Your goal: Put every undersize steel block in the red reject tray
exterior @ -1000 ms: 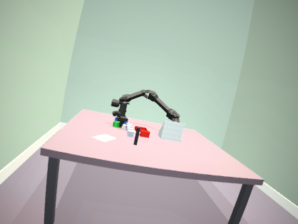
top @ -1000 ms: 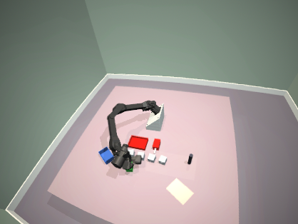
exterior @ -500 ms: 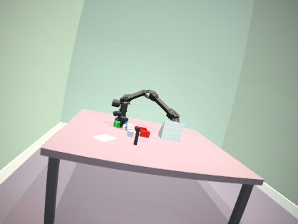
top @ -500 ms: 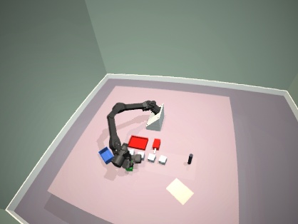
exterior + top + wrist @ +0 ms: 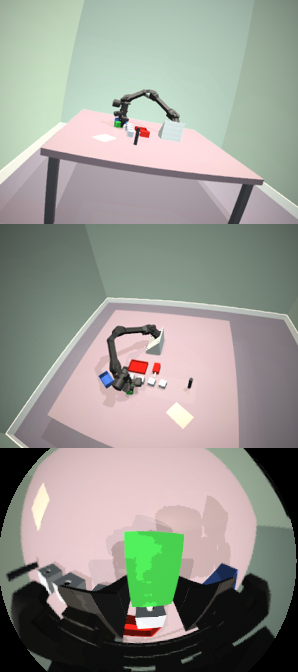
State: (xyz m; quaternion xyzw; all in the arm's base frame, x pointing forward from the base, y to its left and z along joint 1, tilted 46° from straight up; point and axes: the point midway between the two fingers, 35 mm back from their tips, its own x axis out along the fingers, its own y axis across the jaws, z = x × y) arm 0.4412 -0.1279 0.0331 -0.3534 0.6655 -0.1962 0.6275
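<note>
"Gripper status?"

"My gripper (image 5: 130,387) (image 5: 122,123) (image 5: 149,573) is clamped on the green gauge (image 5: 130,392) (image 5: 117,124) (image 5: 154,568). Gauge is at the end of the block row nearest the blue bin (image 5: 106,379) (image 5: 116,120) (image 5: 223,576)."

"Target?"

"Looks like the end steel block (image 5: 151,619), just beyond the gauge in my wrist view. Can't tell if the pin is in its bore."

"How do you run it?"

"Center over the bore, keep the gauge vertical, lower slowly, light force. Full depth = good. Stops short = recheck alignment first, then call it undersize. Don't shove the block."

"Rejects?"

"Red tray (image 5: 138,367) (image 5: 141,630), beside the row. I see no block in it. Gauge goes down before I grab any block."
</note>
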